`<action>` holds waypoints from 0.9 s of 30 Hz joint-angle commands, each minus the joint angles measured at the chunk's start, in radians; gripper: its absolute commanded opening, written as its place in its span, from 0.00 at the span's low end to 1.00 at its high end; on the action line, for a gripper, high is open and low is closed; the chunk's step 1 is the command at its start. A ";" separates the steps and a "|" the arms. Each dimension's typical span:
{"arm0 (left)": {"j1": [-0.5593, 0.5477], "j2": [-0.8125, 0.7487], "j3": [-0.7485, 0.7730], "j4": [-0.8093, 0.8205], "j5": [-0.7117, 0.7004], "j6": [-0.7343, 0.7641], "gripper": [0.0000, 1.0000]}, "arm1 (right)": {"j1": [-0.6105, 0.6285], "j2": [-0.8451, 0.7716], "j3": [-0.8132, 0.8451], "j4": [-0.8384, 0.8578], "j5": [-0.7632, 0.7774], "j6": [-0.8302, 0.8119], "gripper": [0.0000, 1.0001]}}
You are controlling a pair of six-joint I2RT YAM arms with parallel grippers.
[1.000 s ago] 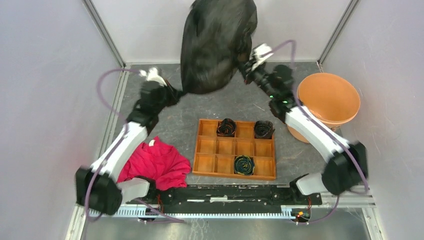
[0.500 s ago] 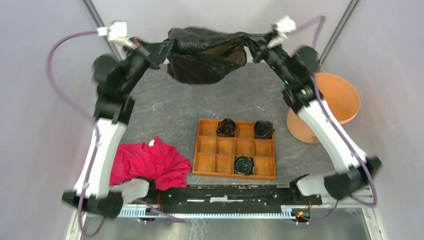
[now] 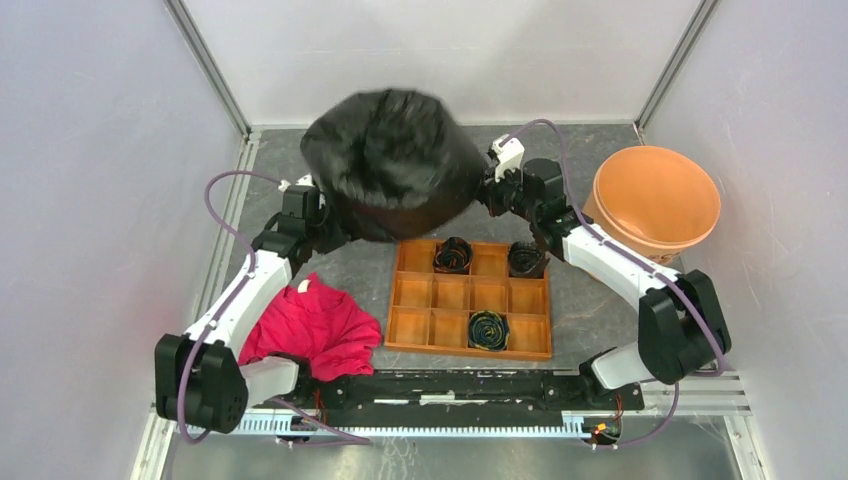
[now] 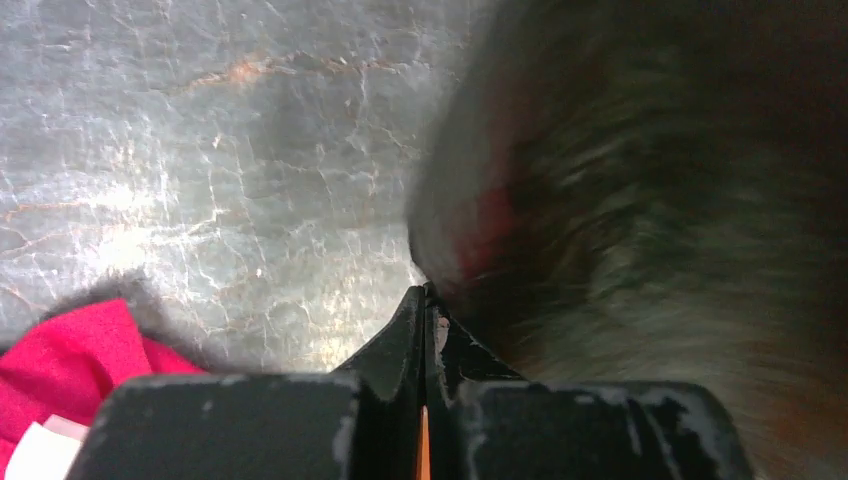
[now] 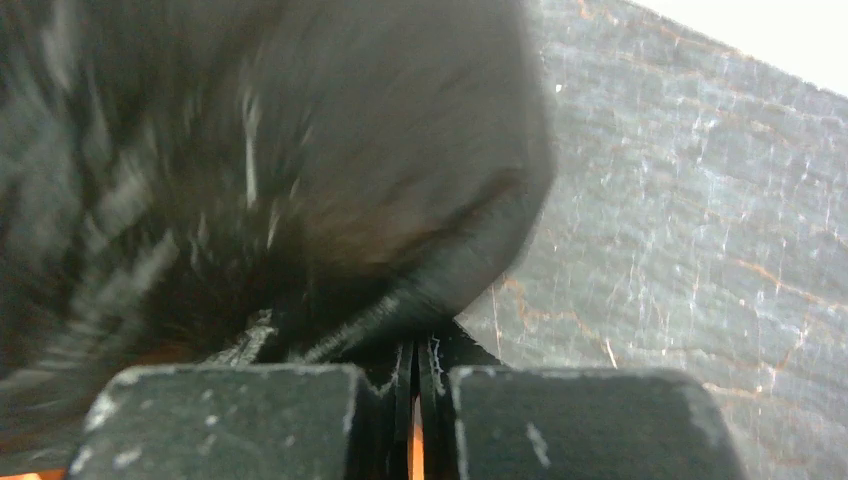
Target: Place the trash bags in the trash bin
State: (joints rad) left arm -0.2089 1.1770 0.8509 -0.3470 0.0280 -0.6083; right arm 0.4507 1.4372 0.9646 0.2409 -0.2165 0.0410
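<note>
While the bag (image 3: pixel 390 160) hangs ballooned above the table's (image 3: pixel 275 160) far half, we hold it from both sides: our left gripper (image 4: pixel 425 300) is clamped tight on its left edge, our right gripper (image 5: pixel 415 350) on its right edge. The bin (image 3: pixel 655 190) stands apart to the right, the tray (image 3: pixel 470 295) just in front, the cloth (image 3: pixel 310 325) at near left.

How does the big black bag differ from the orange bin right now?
The black bag is soft wrinkly film; the orange bin is rigid and smooth. The bag is gripped by the left hand and right hand; the bin sits ungripped at the right. Both look similarly large.
</note>
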 commanded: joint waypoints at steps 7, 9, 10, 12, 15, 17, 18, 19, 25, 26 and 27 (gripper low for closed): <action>0.003 -0.165 0.323 0.111 0.269 -0.015 0.02 | -0.001 -0.211 0.201 0.047 -0.059 0.021 0.01; 0.003 -0.178 0.300 0.110 0.242 -0.008 0.02 | 0.000 -0.220 0.163 0.058 -0.022 0.021 0.01; 0.003 -0.183 0.267 0.097 0.218 -0.007 0.02 | 0.000 -0.210 0.146 0.044 -0.002 0.020 0.01; 0.003 -0.167 0.169 0.037 0.166 -0.017 0.02 | 0.000 -0.167 0.121 0.002 0.021 0.008 0.01; 0.003 -0.091 0.027 -0.035 0.141 -0.001 0.02 | -0.001 -0.060 0.125 -0.114 0.046 -0.001 0.01; 0.004 -0.051 -0.052 -0.073 0.141 0.017 0.02 | -0.002 0.026 0.173 -0.224 0.026 -0.013 0.01; 0.005 -0.053 -0.076 -0.076 0.156 0.020 0.02 | -0.002 0.046 0.202 -0.261 0.004 -0.019 0.01; 0.005 -0.074 -0.091 -0.073 0.172 0.019 0.02 | -0.002 0.048 0.208 -0.273 -0.031 -0.018 0.01; 0.003 -0.249 0.031 -0.063 0.267 0.004 0.02 | -0.001 -0.061 0.227 -0.158 -0.110 0.048 0.01; 0.003 -0.263 0.071 -0.071 0.278 0.004 0.02 | 0.000 -0.072 0.243 -0.162 -0.109 0.048 0.01; 0.003 -0.278 0.109 -0.078 0.286 0.005 0.02 | 0.000 -0.081 0.253 -0.169 -0.105 0.046 0.01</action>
State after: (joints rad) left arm -0.2070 1.0065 0.7654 -0.4931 0.2359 -0.6075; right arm 0.4492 1.4696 1.1160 -0.0170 -0.2813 0.0666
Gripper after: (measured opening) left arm 0.027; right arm 0.009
